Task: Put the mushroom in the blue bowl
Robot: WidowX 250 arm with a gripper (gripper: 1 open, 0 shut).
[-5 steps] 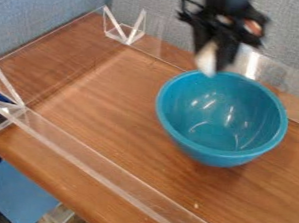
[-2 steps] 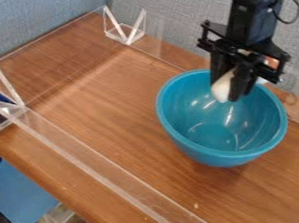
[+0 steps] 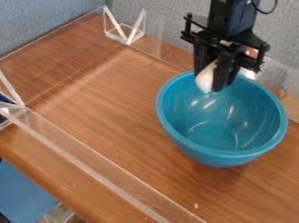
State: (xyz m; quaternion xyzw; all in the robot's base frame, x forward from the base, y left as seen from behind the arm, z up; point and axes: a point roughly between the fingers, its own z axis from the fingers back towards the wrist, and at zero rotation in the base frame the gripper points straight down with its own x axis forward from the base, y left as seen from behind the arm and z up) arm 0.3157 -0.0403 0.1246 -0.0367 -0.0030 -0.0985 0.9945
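From the one camera view, looking down across the wooden surface (image 3: 88,87), the arm hangs straight down over the far rim of the blue bowl (image 3: 223,117), and the fingers (image 3: 221,76) are narrowed onto the mushroom (image 3: 211,80), pale stem showing between and just below them, so the grip looks secure and only slightly open around that thick stem. The cap I can't make out; it is hidden up among the fingers or too small to tell. Below the fingers and a touch toward the camera sits the bowl's open hollow, glossy and empty, with the mushroom hovering above its back edge, not yet down inside. To the left of the fingers, well apart, runs a clear acrylic fence (image 3: 68,145) along the surface, and it plays no part here. My read: the carry is nearly done and the release is the step in hand. To do it well, bring the fingers a little nearer the bowl's centre so the mushroom clears the rim, lower it into the hollow so it doesn't bounce off the slick plastic, then open cleanly and lift straight up without clipping the rim.
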